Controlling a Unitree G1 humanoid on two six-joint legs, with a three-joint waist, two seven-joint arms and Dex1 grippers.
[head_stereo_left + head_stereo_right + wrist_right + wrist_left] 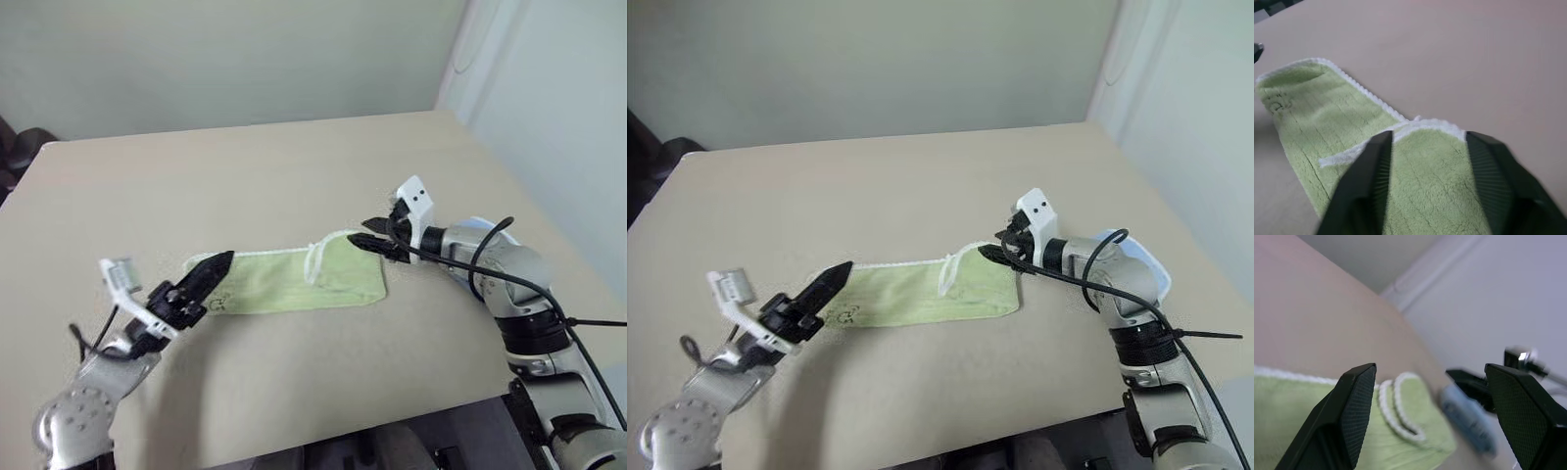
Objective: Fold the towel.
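The lime-green towel point(284, 284) with white edging lies on the tan table point(245, 166) as a long strip, its right end doubled back over itself. My left gripper point(211, 266) hovers at the towel's left end. Its fingers point(1354, 406) stand wide apart with nothing between them. My right gripper point(370, 233) hangs just above the folded right end, open and empty. In the right wrist view the folded edge point(1420, 125) shows between its fingers.
A light blue thing point(1141, 257) lies behind my right forearm near the table's right edge. The table's front edge point(323, 441) runs close below both arms. Bare tabletop stretches beyond the towel toward the wall.
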